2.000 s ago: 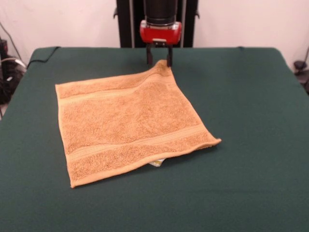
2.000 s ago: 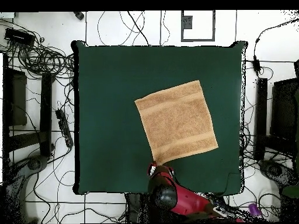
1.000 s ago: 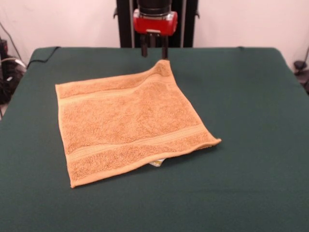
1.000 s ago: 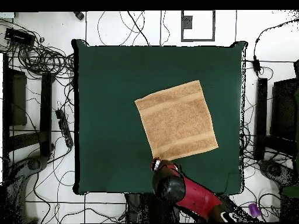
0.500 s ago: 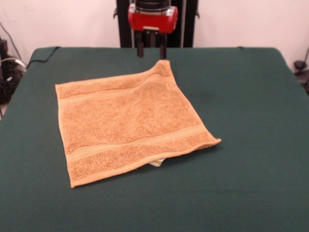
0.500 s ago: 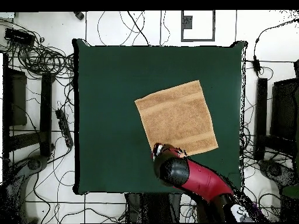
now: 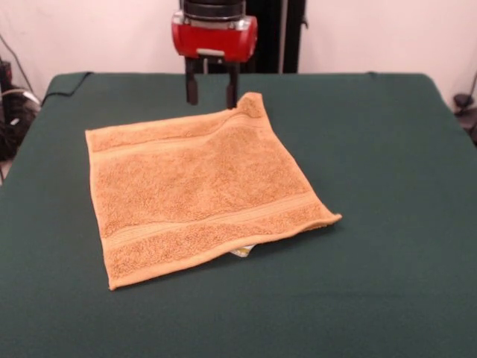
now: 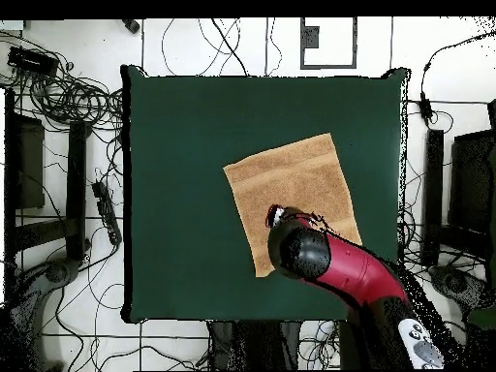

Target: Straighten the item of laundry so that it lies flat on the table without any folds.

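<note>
The orange-tan towel [image 7: 201,190] lies spread on the green table [image 7: 387,149], turned diamond-wise, with a stripe band near two edges. Its far corner [image 7: 253,104] is slightly puckered and raised. A small white label [image 7: 240,252] peeks out under the near edge. My gripper [image 7: 212,101] hangs open and empty well above the towel's middle, left of that corner. In the overhead view the red arm [image 8: 339,266] reaches over the towel [image 8: 291,179] and hides its lower part; the gripper [image 8: 274,215] sits over the towel.
The black pedestal column [image 7: 291,37] stands behind the table's far edge. Cables and dark equipment [image 8: 58,97] lie on the floor around the table [image 8: 184,145]. Cables also show at the left edge of the front view [image 7: 11,104].
The gripper has moved away from the towel's far corner, risen and moved left in the front view. In the overhead view the arm now reaches over the towel. The towel lies as before.
</note>
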You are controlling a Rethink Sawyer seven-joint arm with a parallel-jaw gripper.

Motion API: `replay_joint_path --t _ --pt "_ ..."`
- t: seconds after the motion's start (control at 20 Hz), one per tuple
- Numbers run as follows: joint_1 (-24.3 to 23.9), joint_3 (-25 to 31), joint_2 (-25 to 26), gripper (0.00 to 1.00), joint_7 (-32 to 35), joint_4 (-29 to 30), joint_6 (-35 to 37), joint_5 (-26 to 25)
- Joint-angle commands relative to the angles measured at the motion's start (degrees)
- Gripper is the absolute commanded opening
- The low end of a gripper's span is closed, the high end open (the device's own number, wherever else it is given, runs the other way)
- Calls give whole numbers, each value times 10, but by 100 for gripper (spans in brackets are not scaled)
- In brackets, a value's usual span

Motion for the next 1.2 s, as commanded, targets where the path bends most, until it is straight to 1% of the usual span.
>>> replay_joint_path --t 0.05,0.4,0.65,0.75,0.95,1.2 --pt "41 9 34 100 87 -90 74 19" --pt "55 -3 62 100 90 -127 79 19" --pt "58 3 93 100 87 -152 64 17" --pt "59 8 110 100 83 -169 58 16" --pt "48 31 145 100 72 -188 24 8" --pt "36 47 150 100 71 -184 9 3"
